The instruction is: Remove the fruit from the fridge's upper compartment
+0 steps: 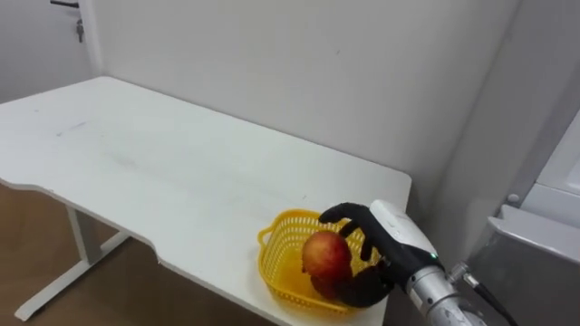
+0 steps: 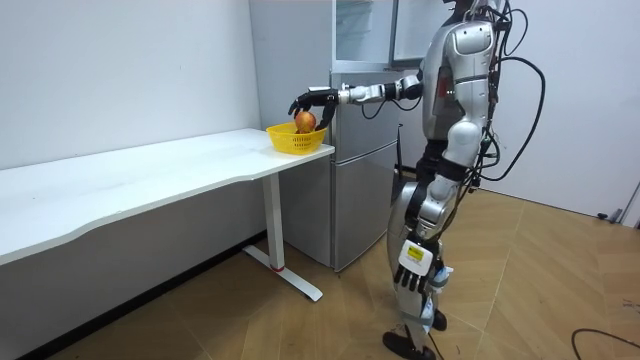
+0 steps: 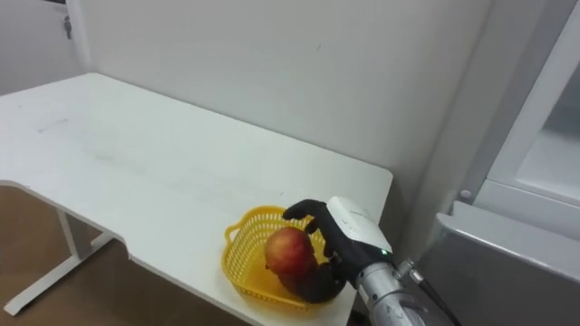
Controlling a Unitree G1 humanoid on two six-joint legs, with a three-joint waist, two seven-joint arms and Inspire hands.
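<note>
White table (image 1: 172,163) runs out to nine o'clock, bare along its length. At its near corner sits the yellow basket (image 1: 272,237), and right over its hollow is the apple (image 1: 326,254). The fruit is round, so it has no long axis to line up. The right hand (image 1: 391,232) reaches in from four o'clock with dark fingers curled round the apple, which lies at nine o'clock from the palm. The basket floor is at six o'clock beneath it, and I see a second, dark red fruit inside, partly hidden. The next move looks like a straight drop and release. The fridge (image 1: 535,249) stands at three o'clock. The left hand (image 2: 412,262) hangs by the thigh; I can't tell how its fingers are set.
</note>
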